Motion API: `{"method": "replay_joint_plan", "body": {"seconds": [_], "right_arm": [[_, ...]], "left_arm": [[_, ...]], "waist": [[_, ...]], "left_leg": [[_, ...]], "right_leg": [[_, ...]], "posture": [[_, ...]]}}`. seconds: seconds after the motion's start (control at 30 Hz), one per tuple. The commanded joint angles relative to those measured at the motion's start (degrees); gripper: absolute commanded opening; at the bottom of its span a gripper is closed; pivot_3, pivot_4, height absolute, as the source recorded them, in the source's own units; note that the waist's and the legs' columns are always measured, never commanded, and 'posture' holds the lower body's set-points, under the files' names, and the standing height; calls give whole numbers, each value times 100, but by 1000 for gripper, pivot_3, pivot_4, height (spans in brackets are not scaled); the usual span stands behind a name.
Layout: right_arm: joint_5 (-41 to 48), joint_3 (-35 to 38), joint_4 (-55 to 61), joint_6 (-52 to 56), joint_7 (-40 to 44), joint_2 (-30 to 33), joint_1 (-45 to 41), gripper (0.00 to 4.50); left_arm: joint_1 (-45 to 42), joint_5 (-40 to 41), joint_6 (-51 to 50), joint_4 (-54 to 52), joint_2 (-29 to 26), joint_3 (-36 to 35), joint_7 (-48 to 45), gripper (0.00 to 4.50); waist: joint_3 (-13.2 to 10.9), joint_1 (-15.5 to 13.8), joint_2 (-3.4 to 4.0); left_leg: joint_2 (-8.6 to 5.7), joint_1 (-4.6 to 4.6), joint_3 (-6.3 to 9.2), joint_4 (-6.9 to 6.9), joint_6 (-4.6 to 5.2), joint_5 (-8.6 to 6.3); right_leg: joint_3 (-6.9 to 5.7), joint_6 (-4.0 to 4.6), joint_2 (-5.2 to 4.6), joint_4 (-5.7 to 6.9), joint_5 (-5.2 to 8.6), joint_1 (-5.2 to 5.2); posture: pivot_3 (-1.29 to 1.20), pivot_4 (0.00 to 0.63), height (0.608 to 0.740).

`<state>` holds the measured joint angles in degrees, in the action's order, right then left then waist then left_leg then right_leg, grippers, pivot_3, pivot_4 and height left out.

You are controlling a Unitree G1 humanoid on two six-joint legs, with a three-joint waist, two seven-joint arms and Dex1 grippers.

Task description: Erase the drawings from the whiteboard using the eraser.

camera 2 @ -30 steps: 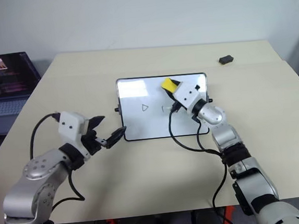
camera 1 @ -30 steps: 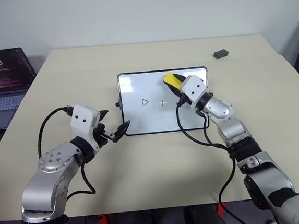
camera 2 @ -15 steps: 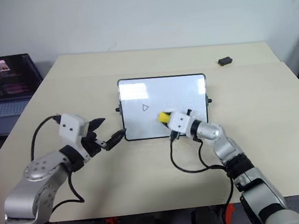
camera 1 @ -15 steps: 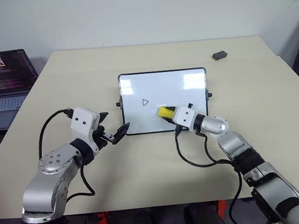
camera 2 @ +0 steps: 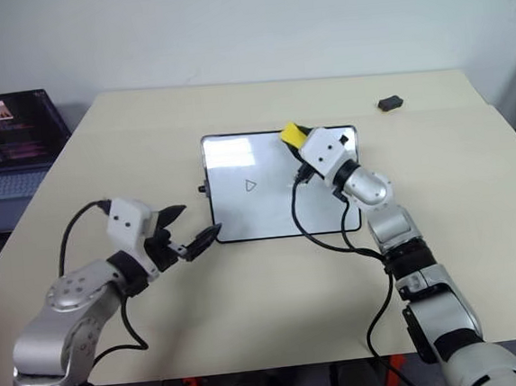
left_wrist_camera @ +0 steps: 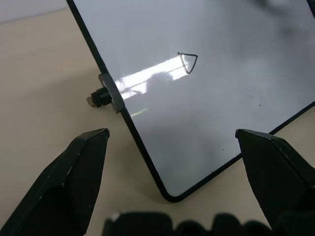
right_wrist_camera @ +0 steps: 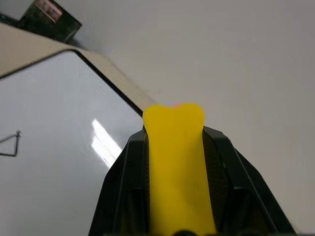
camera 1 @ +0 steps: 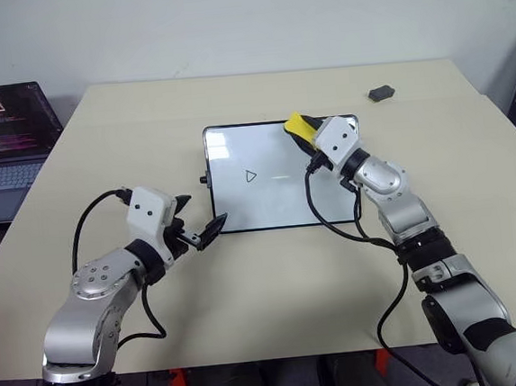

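left eye view: the right gripper (camera 1: 304,135) clamps the eraser (camera 1: 299,129) at the whiteboard (camera 1: 277,205)'s far edge, likely ready to wipe. one triangle (camera 1: 250,176) remains of the drawings. left wrist view: the left gripper (left_wrist_camera: 172,147) gapes, empty, astride the board's near corner, probably to steady it. right wrist view: yellow eraser pinched; no readable writing.

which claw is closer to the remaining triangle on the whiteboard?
Left, narrowly. The left claw sits open at the whiteboard's near-left corner, just below-left of the triangle. The right claw, shut on the eraser, is up at the far edge, right of it.
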<state>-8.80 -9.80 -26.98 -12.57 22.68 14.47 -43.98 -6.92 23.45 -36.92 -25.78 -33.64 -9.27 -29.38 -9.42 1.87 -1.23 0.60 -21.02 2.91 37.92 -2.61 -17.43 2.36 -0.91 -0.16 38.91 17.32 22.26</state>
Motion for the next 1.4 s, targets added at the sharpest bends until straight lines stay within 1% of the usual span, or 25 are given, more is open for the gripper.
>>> {"method": "replay_joint_plan", "body": {"seconds": [0.03,0.17,0.3,0.37,0.47,0.6,0.7,0.83,1.03,1.2,1.27,1.4], "right_arm": [[-213,-226,-131,115,53,-58,6,1122],[-323,-546,39,358,452,-14,262,1121],[-414,-872,456,558,965,149,590,1121],[-430,-933,653,656,1085,197,712,1121],[-375,-732,777,651,843,156,677,1121],[196,-150,1131,880,579,-27,611,1121],[780,265,1657,1406,599,-153,804,1121],[1535,635,2585,2456,733,-194,1313,1120],[2125,712,4099,3389,891,54,2334,1120],[2363,614,5063,3762,1026,393,3164,1120],[2347,521,5250,3797,1154,597,3420,1120],[2271,461,5264,3699,1225,834,3590,1120]], "left_arm": [[-45,-40,130,-93,-17,-45,9,4500],[-23,-33,116,-120,-26,-62,15,4500],[-11,-23,102,-137,-30,-70,17,4500],[-7,-20,103,-137,-31,-72,13,4500],[-19,-21,113,-115,-23,-60,9,4500],[-48,-31,134,-81,4,-35,17,4500],[-49,-33,152,-78,29,-38,34,4500],[-43,-41,236,-49,102,-69,76,4500],[31,-80,414,-23,186,-136,170,4500],[96,-103,441,6,168,-246,233,4500],[128,-129,430,24,148,-286,276,4500],[138,-168,452,26,182,-342,387,4500]], "waist": [[-1,0,1],[1,16,0],[1,10,-1],[1,8,-1],[1,7,-1],[0,-3,0],[0,-14,0],[0,-19,0],[-1,-21,3],[-1,-14,3],[-1,-12,2],[-1,-5,2]], "left_leg": [[0,-2,-2,0,0,0],[1,5,-4,2,2,0],[1,12,0,5,2,0],[0,13,1,8,2,0],[0,13,1,9,2,1],[0,12,3,9,1,1],[-1,5,4,7,1,1],[1,-2,6,1,0,-1],[-1,-9,6,1,2,-2],[-1,-5,7,2,2,-2],[-1,-4,7,2,2,-2],[-2,-1,5,5,2,-1]], "right_leg": [[2,0,0,0,0,3],[4,0,0,9,0,1],[0,0,0,13,0,-6],[1,0,0,13,0,-9],[1,0,0,15,-1,-9],[-1,0,0,15,-1,-8],[-2,0,0,9,-1,-6],[-3,-2,0,3,1,-1],[-2,-3,-2,-1,2,3],[-2,-4,-1,4,3,1],[-2,-5,-1,3,4,0],[-1,-6,-1,5,4,-1]], "posture": [[0,150,740],[0,150,740],[0,150,740],[0,150,740],[0,150,740],[0,150,740],[0,150,740],[0,150,740],[0,150,740],[0,150,740],[0,150,740],[0,150,740]]}}
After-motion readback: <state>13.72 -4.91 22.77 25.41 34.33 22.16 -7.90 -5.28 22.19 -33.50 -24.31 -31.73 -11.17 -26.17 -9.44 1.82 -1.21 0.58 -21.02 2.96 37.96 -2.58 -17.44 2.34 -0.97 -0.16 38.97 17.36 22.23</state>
